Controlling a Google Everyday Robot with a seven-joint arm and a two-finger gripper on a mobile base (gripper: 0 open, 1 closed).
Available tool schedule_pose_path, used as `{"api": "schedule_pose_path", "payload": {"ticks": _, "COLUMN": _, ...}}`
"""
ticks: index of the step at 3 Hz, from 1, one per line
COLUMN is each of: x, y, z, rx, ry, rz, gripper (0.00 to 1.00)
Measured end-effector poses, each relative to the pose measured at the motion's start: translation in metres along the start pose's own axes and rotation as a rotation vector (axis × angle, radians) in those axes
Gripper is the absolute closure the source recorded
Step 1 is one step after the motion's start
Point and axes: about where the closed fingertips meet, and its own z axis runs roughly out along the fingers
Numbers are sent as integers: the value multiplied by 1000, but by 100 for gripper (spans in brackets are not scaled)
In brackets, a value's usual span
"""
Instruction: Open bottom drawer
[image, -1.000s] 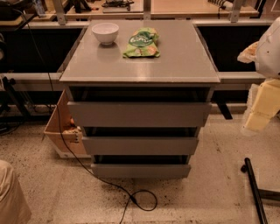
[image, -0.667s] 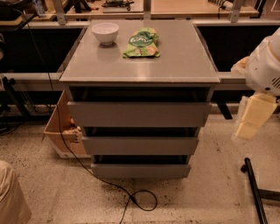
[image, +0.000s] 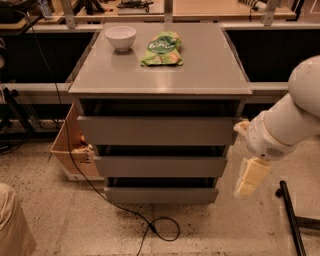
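At the far left, beside the table (image: 200, 70), an open cardboard box (image: 67, 150) sits on the speckled floor, and a black cable (image: 125, 212) runs past it across the floor to a loop in front. On the table's grey top, a white bowl (image: 120, 37) stands at the back left, with a green snack bag (image: 162, 49) just to its right. Three grey fronts sit below the top. The bottom drawer (image: 161, 194) is the lowest of them, just above the floor, with a dark gap above its plain front. To its right, apart from the front, the cream claw (image: 245, 189) hangs pointing down from the white arm (image: 285, 127). The claw is open. It holds nothing visible.
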Motion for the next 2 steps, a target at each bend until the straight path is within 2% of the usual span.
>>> {"api": "schedule_pose_path", "payload": {"ticks": 2, "x": 6, "y": 39, "z": 122, "rx": -133, "ry": -47, "rz": -1, "gripper": 0}}
